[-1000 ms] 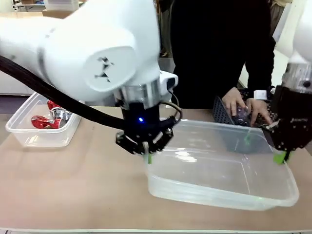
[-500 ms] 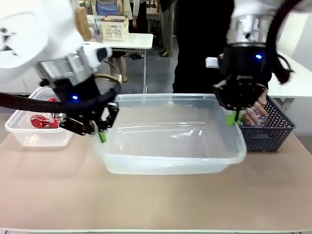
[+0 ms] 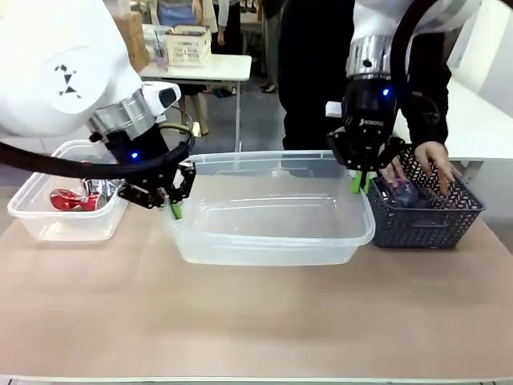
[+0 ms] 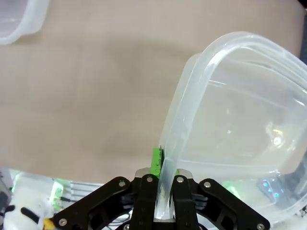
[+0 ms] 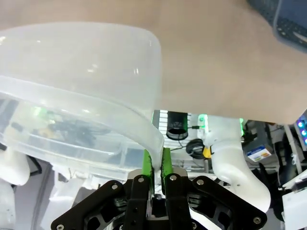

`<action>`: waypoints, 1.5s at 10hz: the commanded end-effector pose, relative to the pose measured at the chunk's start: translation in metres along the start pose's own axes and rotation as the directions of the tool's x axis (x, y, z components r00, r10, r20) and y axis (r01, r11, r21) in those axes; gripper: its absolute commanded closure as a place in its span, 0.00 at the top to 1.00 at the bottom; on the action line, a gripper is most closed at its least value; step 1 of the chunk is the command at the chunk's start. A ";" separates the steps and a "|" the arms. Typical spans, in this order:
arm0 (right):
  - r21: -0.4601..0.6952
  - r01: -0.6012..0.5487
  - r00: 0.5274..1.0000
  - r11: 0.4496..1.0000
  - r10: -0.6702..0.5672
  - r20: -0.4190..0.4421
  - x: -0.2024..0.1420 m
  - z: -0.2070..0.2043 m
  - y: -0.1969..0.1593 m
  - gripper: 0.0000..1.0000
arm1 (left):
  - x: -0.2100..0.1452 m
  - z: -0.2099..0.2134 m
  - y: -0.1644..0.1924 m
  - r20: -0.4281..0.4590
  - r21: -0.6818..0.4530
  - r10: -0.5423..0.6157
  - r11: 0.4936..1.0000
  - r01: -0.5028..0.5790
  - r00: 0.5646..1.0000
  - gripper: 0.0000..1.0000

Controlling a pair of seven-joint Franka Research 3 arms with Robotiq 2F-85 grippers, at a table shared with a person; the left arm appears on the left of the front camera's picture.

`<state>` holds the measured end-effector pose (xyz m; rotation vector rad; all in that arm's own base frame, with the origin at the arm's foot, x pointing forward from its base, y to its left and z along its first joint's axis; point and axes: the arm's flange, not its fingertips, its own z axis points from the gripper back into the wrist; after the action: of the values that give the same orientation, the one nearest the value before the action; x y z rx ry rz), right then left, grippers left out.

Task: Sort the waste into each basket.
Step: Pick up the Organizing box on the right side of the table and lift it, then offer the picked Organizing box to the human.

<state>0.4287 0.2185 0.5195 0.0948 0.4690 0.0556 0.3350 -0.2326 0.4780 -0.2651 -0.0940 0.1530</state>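
At the far left of the table (image 3: 256, 321) sits a small clear tub (image 3: 32, 220). In it lie crushed red and silver cans (image 3: 74, 199), bunched toward its right side. Just beside that tub, the left gripper (image 3: 175, 210) comes down at a slant onto the left rim of the large clear tub (image 3: 272, 245). The left wrist view shows the rolled rim running straight between its green pads (image 4: 156, 162), the fingers closed tight on the plastic.

The large tub spans the middle of the table, long side toward the robot (whether its base rests on the tabletop or hangs just off it, I cannot tell). At its far right corner the right gripper (image 3: 358, 183) points down at a slant. In the right wrist view its two pads are pinched on the rim there, so both arms hold the one tub at opposite ends.

Just beside the tub's right end, perhaps touching it, stands a dark mesh basket (image 3: 449, 228). Inside it lies what looks like a clear plastic bottle (image 3: 399, 192). A person's hand (image 3: 433, 156) reaches down over the basket's far rim, fingers spread near the bottle.
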 end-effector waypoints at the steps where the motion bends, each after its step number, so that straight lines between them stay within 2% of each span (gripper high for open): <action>1: -0.025 -0.030 1.000 0.999 0.030 -0.005 -0.007 -0.006 0.010 0.00 | -0.015 0.011 0.007 0.019 0.007 0.007 1.000 -0.008 1.000 0.00; 15: -0.025 -0.030 1.000 0.999 0.030 -0.005 -0.007 -0.006 0.010 0.00 | -0.015 0.011 0.007 0.019 0.007 0.007 1.000 -0.008 1.000 0.00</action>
<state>0.4252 0.2270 0.5182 0.0784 0.4647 0.0794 0.3151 -0.2286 0.4851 -0.2494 -0.0944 0.1331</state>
